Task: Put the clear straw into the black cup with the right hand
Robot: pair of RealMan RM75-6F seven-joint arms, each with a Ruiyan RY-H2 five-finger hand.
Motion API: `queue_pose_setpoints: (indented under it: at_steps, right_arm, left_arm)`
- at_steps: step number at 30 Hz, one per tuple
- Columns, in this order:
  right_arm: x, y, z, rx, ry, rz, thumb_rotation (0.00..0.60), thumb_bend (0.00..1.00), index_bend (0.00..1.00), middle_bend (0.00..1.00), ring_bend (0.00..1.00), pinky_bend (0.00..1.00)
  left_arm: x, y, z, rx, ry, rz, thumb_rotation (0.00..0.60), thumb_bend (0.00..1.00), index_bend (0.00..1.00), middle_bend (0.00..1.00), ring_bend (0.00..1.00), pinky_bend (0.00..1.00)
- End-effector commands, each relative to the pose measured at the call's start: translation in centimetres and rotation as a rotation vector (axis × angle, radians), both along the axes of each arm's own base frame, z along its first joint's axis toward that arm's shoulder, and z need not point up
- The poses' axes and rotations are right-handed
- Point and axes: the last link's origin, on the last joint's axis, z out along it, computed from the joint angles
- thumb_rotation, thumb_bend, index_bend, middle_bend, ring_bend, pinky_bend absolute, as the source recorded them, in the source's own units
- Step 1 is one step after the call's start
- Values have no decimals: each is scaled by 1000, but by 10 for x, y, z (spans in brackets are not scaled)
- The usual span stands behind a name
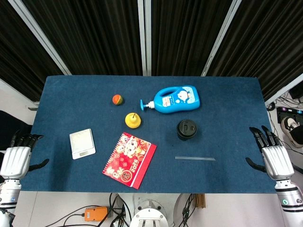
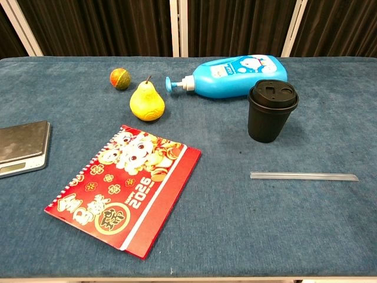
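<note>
The clear straw point(image 2: 304, 175) lies flat on the tabletop point(image 1: 227, 104), lower right of frame, near the lidded black cup point(image 2: 272, 111). The right hand point(image 1: 273, 158) hovers at the right edge, fingers spread, empty. The left hand point(image 1: 16, 158) is likewise open at lower left

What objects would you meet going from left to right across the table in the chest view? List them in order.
Scale → small round fruit → red calendar → yellow pear → blue pump bottle → black cup → clear straw.
</note>
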Motion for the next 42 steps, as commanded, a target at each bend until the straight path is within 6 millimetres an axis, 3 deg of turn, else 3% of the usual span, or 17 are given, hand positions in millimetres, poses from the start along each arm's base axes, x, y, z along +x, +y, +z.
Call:
queue_pose_setpoints:
  at_steps: [1, 5, 9, 13, 20, 25, 33, 42]
  right_arm:
    - [1, -1, -1, -3, 2, 6, 600, 344, 104, 182, 44, 204]
    - [6, 1, -9, 31, -4, 22, 600, 344, 126, 183, 74, 227]
    - [23, 10, -37, 227, -46, 86, 600, 344, 175, 203, 123, 293]
    - [35, 4, -64, 322, 52, 133, 600, 344, 220, 230, 157, 336]
    - [54, -11, -109, 348, 201, 169, 600, 348, 394, 278, 220, 404]
    - [70, -17, -135, 364, 295, 185, 600, 408, 473, 302, 271, 455]
    - [86, -27, -162, 323, 392, 187, 600, 444, 468, 304, 278, 470]
    - [86, -32, -184, 351, 392, 158, 600, 483, 471, 304, 281, 470]
  left_arm:
    - [-1, -1, 0, 1, 1, 3, 600, 62, 231, 250, 174, 23]
    - [-1, -2, 1, 4, -1, 3, 600, 63, 231, 250, 174, 23]
    - [0, -2, 0, 3, -4, -2, 600, 61, 232, 250, 174, 23]
    - [1, -2, -1, 6, -10, -10, 600, 62, 231, 250, 174, 23]
    - [-1, -3, -2, 4, -20, -8, 600, 62, 232, 250, 174, 23]
    - [-3, -3, -2, 2, -20, -7, 600, 62, 232, 250, 175, 20]
    - [-4, -1, -5, -3, -28, -8, 600, 62, 232, 250, 174, 20]
    - [-5, 2, -6, -9, -28, -11, 600, 62, 232, 250, 174, 20]
